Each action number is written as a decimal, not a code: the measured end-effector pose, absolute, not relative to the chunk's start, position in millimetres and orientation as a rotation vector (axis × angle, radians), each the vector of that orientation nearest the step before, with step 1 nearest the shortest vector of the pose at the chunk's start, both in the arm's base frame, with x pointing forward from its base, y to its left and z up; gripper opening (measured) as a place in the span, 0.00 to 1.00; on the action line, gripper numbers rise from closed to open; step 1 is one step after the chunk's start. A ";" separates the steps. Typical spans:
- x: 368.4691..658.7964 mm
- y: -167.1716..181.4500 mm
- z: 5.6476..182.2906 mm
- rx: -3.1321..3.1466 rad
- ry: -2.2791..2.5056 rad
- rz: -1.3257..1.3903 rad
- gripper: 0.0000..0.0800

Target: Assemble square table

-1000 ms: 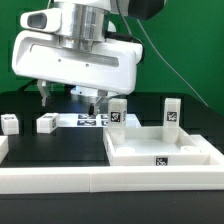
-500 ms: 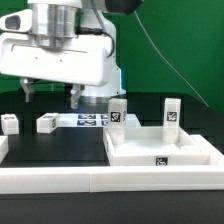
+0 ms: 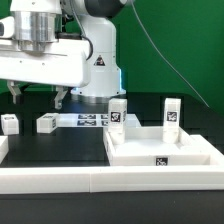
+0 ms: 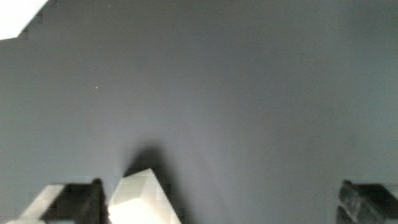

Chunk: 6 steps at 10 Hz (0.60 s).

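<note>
The white square tabletop (image 3: 160, 146) with a raised rim lies at the exterior view's right. Two white tagged legs (image 3: 118, 113) (image 3: 171, 113) stand upright at its far side. Two more legs (image 3: 9, 123) (image 3: 46, 123) lie on the black table at the left. My gripper (image 3: 36, 97) hangs open and empty above and slightly behind these two legs. In the wrist view the gripper (image 4: 222, 205) is wide open over the dark table. A white leg (image 4: 143, 196) shows just inside one finger (image 4: 71, 200), with nothing gripped.
The marker board (image 3: 90, 120) lies flat behind the legs at the middle. Long white border rails (image 3: 60, 180) run along the table's front edge. A white corner (image 4: 15, 15) shows at the edge of the wrist view. A green wall stands behind.
My gripper has moved steadily toward the exterior view's left, from above the marker board to above the two lying legs. It stayed open. The parts have not moved.
</note>
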<state>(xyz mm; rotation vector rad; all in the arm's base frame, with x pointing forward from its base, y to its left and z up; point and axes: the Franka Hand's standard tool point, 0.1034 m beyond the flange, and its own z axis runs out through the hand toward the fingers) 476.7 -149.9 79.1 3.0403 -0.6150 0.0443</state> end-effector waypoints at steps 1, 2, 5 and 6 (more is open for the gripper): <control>476.6 -149.8 78.9 3.040 -0.615 0.044 0.81; 475.3 -150.9 78.4 3.042 -0.607 0.043 0.81; 434.0 -162.0 62.1 3.036 -0.582 0.043 0.81; 426.0 -164.4 58.4 3.032 -0.554 0.041 0.81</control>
